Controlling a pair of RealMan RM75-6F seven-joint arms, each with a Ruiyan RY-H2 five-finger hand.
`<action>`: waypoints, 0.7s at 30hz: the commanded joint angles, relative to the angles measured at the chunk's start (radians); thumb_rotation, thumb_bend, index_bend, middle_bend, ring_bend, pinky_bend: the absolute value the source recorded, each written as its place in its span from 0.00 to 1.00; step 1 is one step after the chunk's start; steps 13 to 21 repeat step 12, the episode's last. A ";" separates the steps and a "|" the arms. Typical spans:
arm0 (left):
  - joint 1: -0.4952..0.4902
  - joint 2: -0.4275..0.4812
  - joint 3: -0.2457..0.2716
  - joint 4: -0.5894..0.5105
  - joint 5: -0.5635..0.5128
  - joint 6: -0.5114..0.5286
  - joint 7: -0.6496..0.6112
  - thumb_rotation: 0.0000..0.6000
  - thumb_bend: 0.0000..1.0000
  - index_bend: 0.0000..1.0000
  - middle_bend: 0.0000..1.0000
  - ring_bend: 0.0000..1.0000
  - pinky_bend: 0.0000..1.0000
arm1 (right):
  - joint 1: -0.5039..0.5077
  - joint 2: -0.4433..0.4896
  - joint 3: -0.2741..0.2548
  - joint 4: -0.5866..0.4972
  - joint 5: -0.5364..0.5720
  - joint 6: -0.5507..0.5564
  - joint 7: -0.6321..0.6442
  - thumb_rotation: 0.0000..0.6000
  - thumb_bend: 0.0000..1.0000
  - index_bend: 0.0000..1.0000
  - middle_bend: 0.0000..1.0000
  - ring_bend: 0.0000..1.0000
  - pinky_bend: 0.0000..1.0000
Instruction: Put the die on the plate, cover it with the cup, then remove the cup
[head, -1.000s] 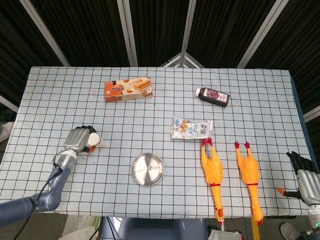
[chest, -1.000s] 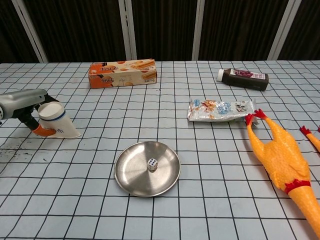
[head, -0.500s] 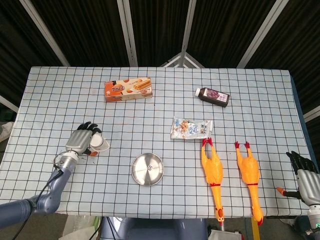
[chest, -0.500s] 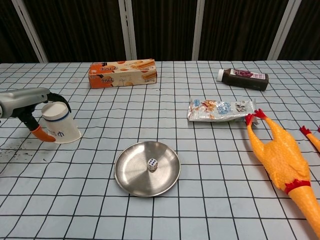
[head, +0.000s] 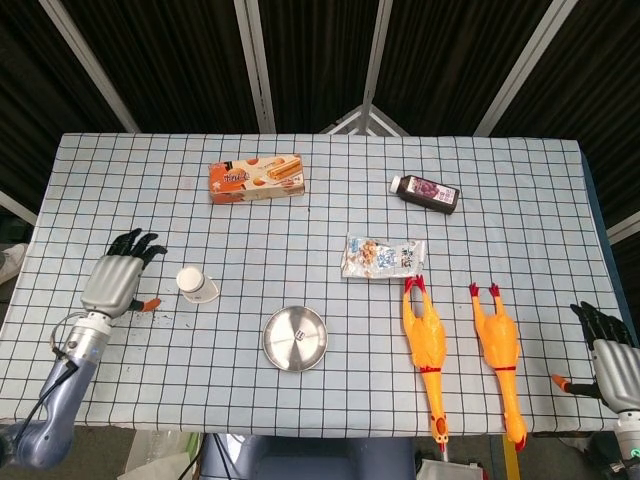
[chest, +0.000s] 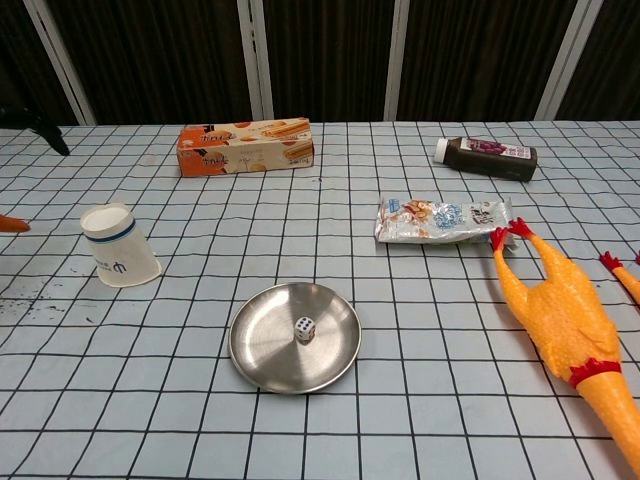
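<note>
A small white die (chest: 305, 329) lies in the round metal plate (chest: 262, 352), seen from above as the plate (head: 280, 349) near the table's front. A white paper cup (chest: 118, 246) with a blue band stands mouth-down on the cloth, left of the plate; the head view shows the cup (head: 195, 284) too. My left hand (head: 115, 278) hovers well left of the cup, fingers spread, holding nothing. At the front right corner my right hand (head: 606, 353) hangs by the table edge with fingers apart and empty.
An orange snack box (head: 255, 177) lies at the back left and a dark bottle (head: 425, 193) at the back right. A snack packet (head: 383, 256) sits mid-table. Two rubber chickens (head: 425, 345) (head: 497, 350) lie right of the plate.
My left hand set the cup upright on its mouth, let go and drew back to the left. The right hand stayed put.
</note>
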 joint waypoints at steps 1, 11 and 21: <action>0.152 0.077 0.093 -0.025 0.196 0.233 -0.011 1.00 0.19 0.27 0.11 0.02 0.06 | -0.008 0.006 0.000 -0.010 -0.018 0.024 0.001 1.00 0.09 0.03 0.02 0.07 0.00; 0.403 0.059 0.154 0.155 0.313 0.561 -0.071 1.00 0.19 0.24 0.04 0.01 0.06 | -0.026 0.004 0.003 -0.012 -0.044 0.083 -0.009 1.00 0.09 0.03 0.02 0.07 0.00; 0.418 0.056 0.156 0.165 0.311 0.570 -0.067 1.00 0.19 0.24 0.03 0.00 0.06 | -0.026 0.003 0.004 -0.013 -0.045 0.084 -0.010 1.00 0.09 0.03 0.02 0.07 0.00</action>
